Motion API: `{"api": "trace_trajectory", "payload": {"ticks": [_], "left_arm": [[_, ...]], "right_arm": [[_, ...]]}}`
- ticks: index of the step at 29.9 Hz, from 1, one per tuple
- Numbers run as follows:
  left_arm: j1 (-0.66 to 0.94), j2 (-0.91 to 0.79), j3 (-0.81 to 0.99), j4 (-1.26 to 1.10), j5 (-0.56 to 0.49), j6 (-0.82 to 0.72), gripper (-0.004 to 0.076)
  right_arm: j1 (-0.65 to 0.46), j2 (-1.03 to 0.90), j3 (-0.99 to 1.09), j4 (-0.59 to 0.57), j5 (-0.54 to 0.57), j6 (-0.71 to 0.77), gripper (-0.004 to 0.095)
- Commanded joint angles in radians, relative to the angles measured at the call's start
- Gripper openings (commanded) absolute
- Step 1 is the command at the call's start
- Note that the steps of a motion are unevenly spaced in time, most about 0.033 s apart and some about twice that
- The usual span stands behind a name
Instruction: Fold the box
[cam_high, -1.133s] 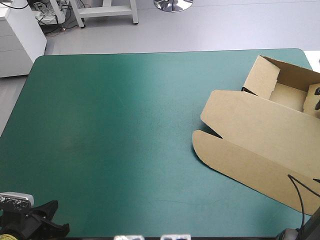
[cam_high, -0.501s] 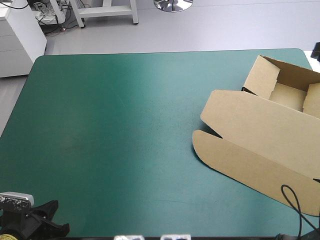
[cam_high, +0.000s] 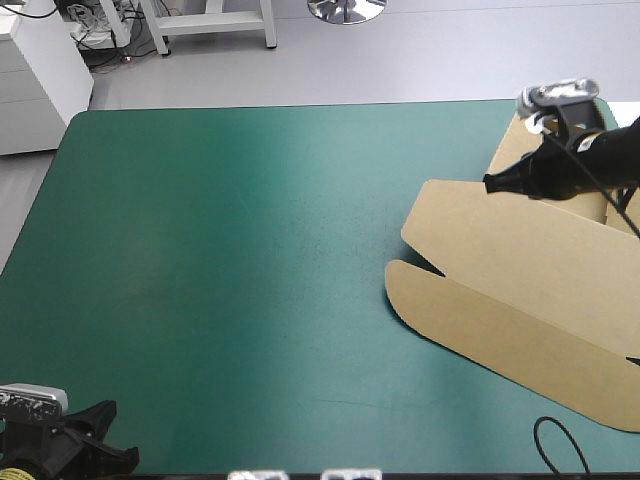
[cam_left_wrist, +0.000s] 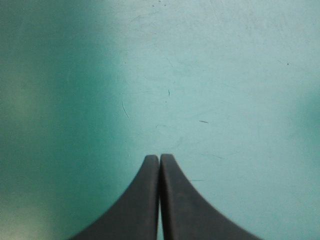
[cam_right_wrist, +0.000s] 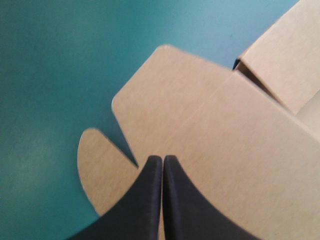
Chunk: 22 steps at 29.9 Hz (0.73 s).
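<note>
Our right gripper (cam_high: 490, 183) hangs over the flat lid (cam_right_wrist: 210, 125) of the box (cam_high: 530, 290), left gripper (cam_left_wrist: 160, 156) idle, both with fingers pressed together; we judge the lid's flaps need folding next.

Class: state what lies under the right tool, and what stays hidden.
Under the shut right tool lies the flat lid of the brown box, on the teal-green cover. The arm hides most of its tray.

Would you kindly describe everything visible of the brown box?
The box is a cut sheet of brown board at the table's right side, on the teal-green cover. Its far part has walls raised. The lid lies flat toward the near edge and ends in a rounded flap. The right gripper, fingers shut, hangs over the flat lid; contact cannot be judged.
</note>
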Motion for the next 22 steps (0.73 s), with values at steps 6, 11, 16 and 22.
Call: {"api": "trace_trajectory", "payload": {"ticks": [6,11,16,22], "left_arm": [[0.002,0.017,-0.022,-0.004,-0.059,-0.006,-0.0010],[0.002,0.017,-0.022,-0.004,-0.059,-0.006,-0.0010],[0.002,0.017,-0.022,-0.004,-0.059,-0.006,-0.0010],[0.002,0.017,-0.022,-0.004,-0.061,-0.006,-0.0010]], "right_arm": [[0.026,-0.307,0.381,-0.042,-0.196,-0.033,-0.0015],[0.026,-0.521,0.595,-0.042,-0.291,-0.033,-0.0016],[0.026,-0.718,0.768,-0.042,-0.356,-0.033,-0.0016],[0.026,-0.942,0.945,-0.042,-0.463,-0.029,-0.0016]]}}
